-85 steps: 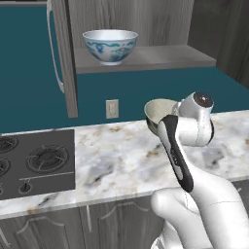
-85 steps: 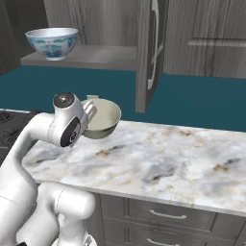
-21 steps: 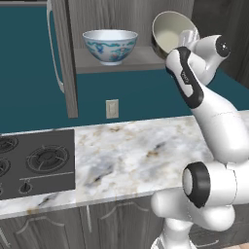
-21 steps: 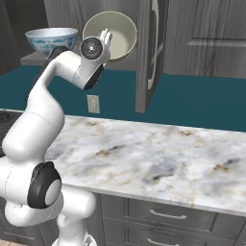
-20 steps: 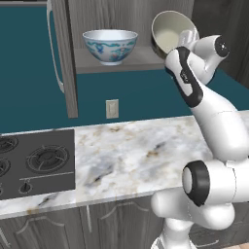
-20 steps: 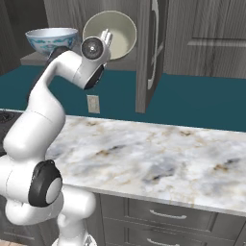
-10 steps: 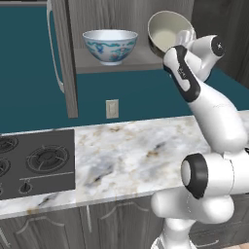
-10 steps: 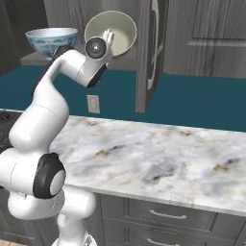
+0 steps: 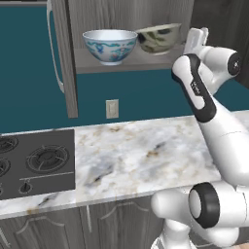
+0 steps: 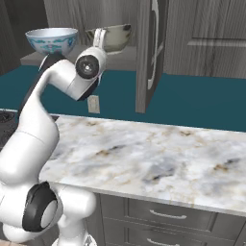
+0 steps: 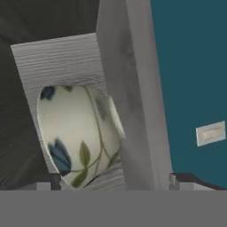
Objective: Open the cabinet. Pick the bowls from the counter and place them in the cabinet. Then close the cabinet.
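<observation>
Down comes the cream-olive bowl (image 9: 158, 38): a second ago it hung tilted in the end effector, and now it sits still slightly tipped on the shelf (image 9: 129, 63) of the cabinet (image 9: 121, 14), just right of the white floral bowl (image 9: 110, 45). Both bowls stand side by side, close together, whether touching I cannot tell. The end effector (image 9: 196, 41) is at the shelf's right end, right beside the cream-olive bowl, and its jaws stand spread wide with nothing between them. From the hand view the bowl (image 11: 79, 135) lies ahead on the wood-grain shelf, its lower edge close to the left one of the two dark fingertips (image 11: 48, 181). Both cabinet doors hang open, the left door (image 9: 63, 58) with its slim bar handle turned edge-on toward us, the right door (image 10: 150, 53) likewise in the right base view. Below, the marble worktop (image 9: 146, 155) stretches bare of bowls, with the black cooktop (image 9: 34, 163) at its left end and a wall outlet (image 9: 112, 108) on the teal wall.
</observation>
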Tool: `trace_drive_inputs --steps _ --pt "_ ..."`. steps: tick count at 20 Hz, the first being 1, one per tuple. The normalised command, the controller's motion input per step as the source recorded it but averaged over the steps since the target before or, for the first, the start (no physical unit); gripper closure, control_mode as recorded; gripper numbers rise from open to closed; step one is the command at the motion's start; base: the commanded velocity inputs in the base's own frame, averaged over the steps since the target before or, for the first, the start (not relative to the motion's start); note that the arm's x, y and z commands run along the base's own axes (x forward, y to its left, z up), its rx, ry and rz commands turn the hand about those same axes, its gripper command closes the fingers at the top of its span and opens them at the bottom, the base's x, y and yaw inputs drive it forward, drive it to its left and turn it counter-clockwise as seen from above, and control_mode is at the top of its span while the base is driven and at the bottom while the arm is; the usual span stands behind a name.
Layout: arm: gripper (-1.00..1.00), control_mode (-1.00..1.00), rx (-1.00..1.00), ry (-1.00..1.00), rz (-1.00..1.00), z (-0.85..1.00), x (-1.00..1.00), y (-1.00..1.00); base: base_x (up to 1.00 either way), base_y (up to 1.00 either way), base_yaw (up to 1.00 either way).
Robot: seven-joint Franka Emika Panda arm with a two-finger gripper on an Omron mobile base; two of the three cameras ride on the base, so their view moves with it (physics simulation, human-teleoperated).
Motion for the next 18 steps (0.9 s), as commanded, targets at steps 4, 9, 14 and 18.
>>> trace_drive_inputs --steps 4,9,14,18 --pt "-1.00 -1.00 -0.06 -0.29 0.00 0.18 -0.47 0.00 0.00 0.00 0.00" --pt "-1.00 -1.00 -0.01 -0.09 0.00 0.54 -0.88 -0.04 0.00 0.00 0.00" --pt "-1.00 -1.00 0.00 0.04 -0.01 0.56 -1.00 -0.09 0.00 0.00 0.00" --pt "-1.00 -1.00 -0.01 0.16 -0.02 0.49 -1.00 -0.17 0.00 0.00 0.00"
